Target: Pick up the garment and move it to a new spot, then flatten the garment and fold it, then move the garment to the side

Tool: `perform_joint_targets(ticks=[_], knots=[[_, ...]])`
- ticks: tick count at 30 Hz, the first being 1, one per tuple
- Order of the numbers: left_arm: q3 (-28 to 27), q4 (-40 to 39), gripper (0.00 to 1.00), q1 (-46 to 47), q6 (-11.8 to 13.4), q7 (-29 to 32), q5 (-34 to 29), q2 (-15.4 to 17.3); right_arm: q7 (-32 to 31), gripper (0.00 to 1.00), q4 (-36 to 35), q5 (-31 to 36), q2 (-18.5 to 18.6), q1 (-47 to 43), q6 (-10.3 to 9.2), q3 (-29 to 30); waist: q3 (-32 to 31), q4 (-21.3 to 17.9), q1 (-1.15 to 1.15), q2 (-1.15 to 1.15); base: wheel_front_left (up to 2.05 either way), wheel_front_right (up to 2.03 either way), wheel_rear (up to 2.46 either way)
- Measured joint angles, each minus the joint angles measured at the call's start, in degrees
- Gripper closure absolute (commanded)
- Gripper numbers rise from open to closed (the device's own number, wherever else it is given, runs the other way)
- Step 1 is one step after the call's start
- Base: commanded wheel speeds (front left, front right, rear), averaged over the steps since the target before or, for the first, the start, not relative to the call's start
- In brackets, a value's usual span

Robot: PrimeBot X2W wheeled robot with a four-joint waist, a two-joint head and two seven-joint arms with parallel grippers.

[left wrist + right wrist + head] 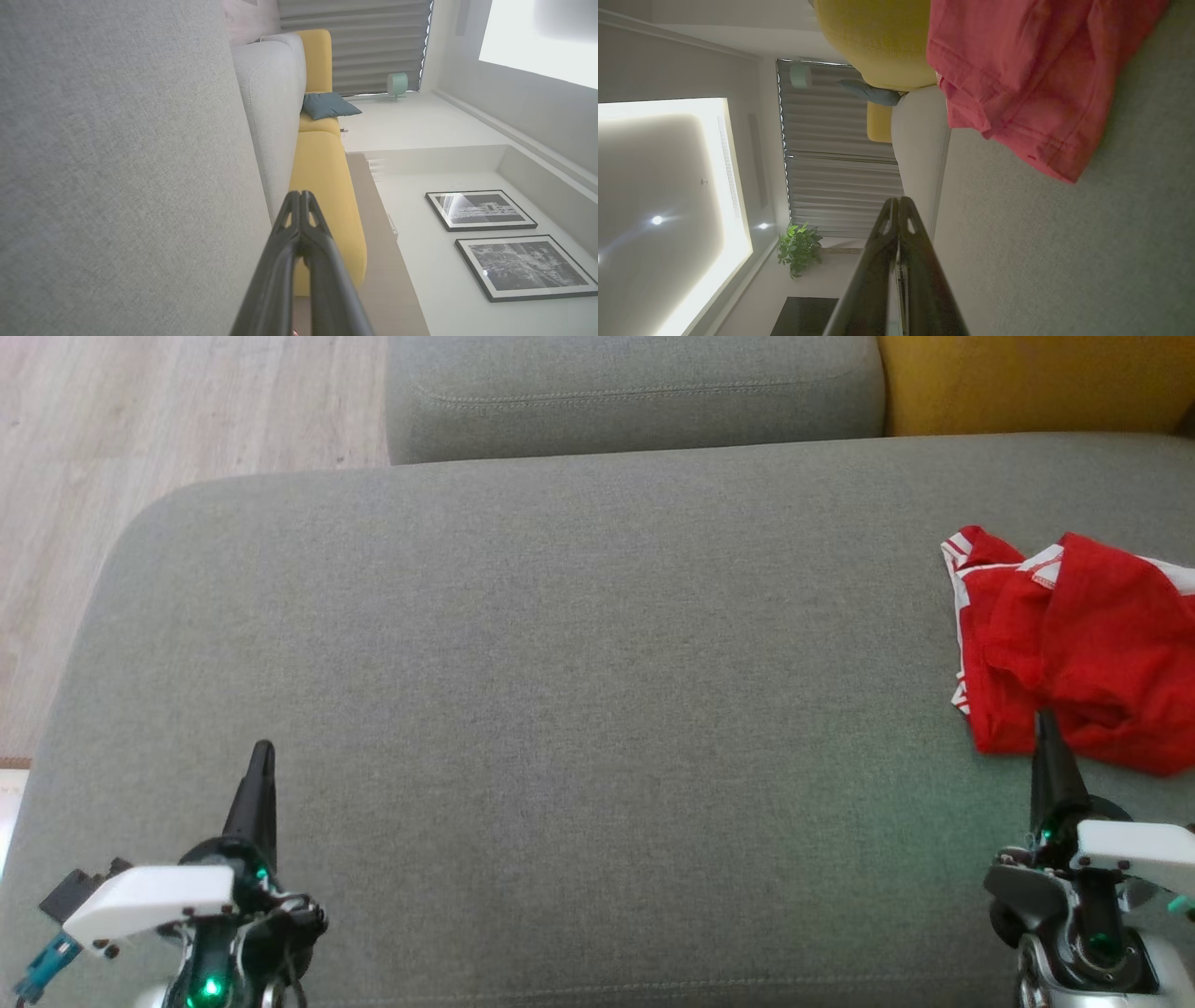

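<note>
The garment (1074,649) is red with white stripes and lies crumpled at the right edge of the grey cushion (560,709). My right gripper (1044,719) is shut and empty, its tip just at the garment's near hem. The right wrist view shows the red garment (1031,79) ahead and to the right of the shut fingers (899,210). At the lower left of the head view my left gripper (264,749) is shut too, holding nothing, far from the garment. In the left wrist view its closed fingers (299,210) point along the cushion (117,163).
A second grey cushion (635,392) and a yellow one (1027,383) lie beyond the far edge. Wooden floor (140,429) shows at the upper left. The left wrist view shows a yellow sofa (322,177), a blue pillow (327,105) and framed pictures (481,210).
</note>
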State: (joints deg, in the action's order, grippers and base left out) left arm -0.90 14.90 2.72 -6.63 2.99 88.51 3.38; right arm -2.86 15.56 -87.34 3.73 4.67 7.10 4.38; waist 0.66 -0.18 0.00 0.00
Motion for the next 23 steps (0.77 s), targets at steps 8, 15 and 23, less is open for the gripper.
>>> perform_joint_targets(ticks=[8,15,23], knots=[[-1.2,0.5,1.00,0.0,-0.4,1.3,4.6,0.0,-1.2,1.00,0.1,-5.5,0.0,0.0,0.00,0.7,-0.5,0.2,0.00,0.00,0.00,0.00,0.00],[-1.6,0.6,1.00,0.0,-0.4,1.5,5.4,0.0,-1.7,1.00,0.1,-6.4,0.0,0.0,0.00,1.1,-0.5,0.2,0.00,0.00,0.00,0.00,0.00],[-1.7,0.6,1.00,0.0,-0.4,1.5,5.4,0.0,-1.7,1.00,0.1,-6.4,0.0,0.0,0.00,1.3,-0.5,0.2,0.00,0.00,0.00,0.00,0.00]])
